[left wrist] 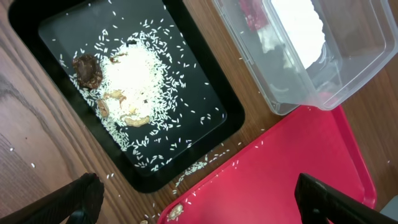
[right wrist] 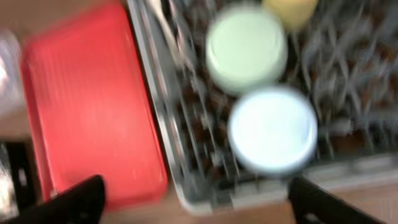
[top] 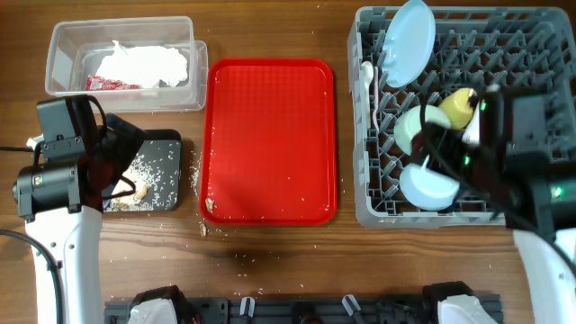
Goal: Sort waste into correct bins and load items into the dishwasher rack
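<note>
The clear tub [top: 56,54] holds white napkins [top: 144,63] and a red wrapper [top: 112,84]. The black tray [top: 166,139] holds rice and brown scraps [left wrist: 87,70]. The grey rack [top: 360,135] holds the pale blue plate [top: 407,40], mint bowl [top: 418,126], light blue bowl [top: 427,187], yellow cup [top: 457,106] and a white spoon [top: 369,81]. My left gripper [left wrist: 199,208] is open and empty above the black tray [left wrist: 205,81]. My right gripper [right wrist: 199,205] is open and empty above the rack, near the light blue bowl [right wrist: 272,129].
The flat red tray [top: 270,139] lies between the bins and the rack, with a few rice grains and one small scrap [left wrist: 176,211] at its near-left corner. Crumbs [top: 203,229] lie on the wood in front of it. The right wrist view is blurred.
</note>
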